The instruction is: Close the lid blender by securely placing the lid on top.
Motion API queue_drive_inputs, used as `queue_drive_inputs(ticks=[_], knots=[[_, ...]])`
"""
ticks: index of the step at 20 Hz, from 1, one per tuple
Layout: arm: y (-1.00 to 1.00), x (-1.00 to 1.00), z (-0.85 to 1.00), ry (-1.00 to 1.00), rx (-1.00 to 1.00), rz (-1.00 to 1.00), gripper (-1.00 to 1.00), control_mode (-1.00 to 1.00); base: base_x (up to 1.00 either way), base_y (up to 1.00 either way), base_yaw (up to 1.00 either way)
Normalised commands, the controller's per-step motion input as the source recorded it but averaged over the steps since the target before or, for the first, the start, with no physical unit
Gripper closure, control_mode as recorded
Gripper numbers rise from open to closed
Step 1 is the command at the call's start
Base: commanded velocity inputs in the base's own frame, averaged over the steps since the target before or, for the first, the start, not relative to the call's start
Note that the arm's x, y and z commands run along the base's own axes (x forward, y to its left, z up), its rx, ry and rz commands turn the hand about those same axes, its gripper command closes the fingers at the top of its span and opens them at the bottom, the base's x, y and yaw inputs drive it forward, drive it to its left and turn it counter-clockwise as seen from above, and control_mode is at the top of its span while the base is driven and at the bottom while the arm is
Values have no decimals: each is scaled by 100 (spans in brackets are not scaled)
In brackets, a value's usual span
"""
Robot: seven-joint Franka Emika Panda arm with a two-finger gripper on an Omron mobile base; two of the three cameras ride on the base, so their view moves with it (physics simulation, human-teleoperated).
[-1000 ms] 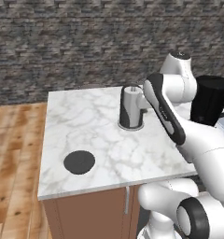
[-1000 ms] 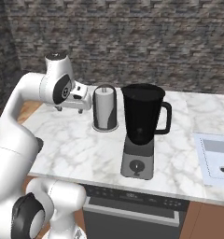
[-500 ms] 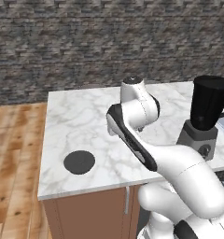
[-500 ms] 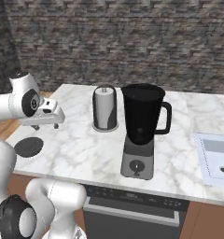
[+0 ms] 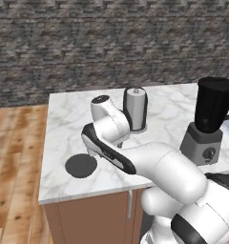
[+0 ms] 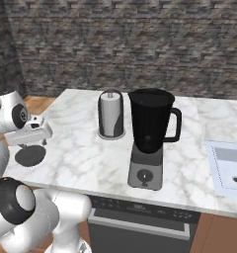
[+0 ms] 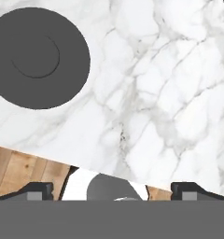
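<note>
Lid [image 7: 39, 57] flat on marble table [image 7: 170, 93], at 10 o'clock in hand view, apart from hand [image 7: 112, 189] with fingers spread wide, released. Blender [image 6: 150, 136] uncovered beside paper-towel roll [image 6: 110, 114].

White robot arm with dark joints

The arm [image 5: 159, 164] is built of smooth, glossy white rounded shells, thick near the base and slimmer toward the hand. A black band [image 5: 107, 151] runs along the edge of one link in the left base view. The joints are dark: a black ring with a grey face [image 5: 195, 229] sits at the lower right of that view, and a similar dark disc [image 6: 12, 200] shows in the right base view. A round white joint cap [image 6: 12, 113] carries a small dark circular mark. In the hand view two small dark finger tips [image 7: 37, 190] have lighter grey faces.
</note>
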Motion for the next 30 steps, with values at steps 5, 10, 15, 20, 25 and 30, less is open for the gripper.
queue_drive_inputs(ticks=[5,10,15,20,25,30], knots=[[16,6,-33,10,-6,0,-100,-100,0,0,0],[20,0,-3,11,-3,0,-100,-100,0,0,0],[23,0,-13,1,0,3,-100,-100,0,0,0],[24,8,-30,0,2,6,-100,-100,0,0,0],[34,8,-32,0,0,4,-100,-100,0,0,0],[30,20,-22,0,0,2,-100,-100,0,0,0]])
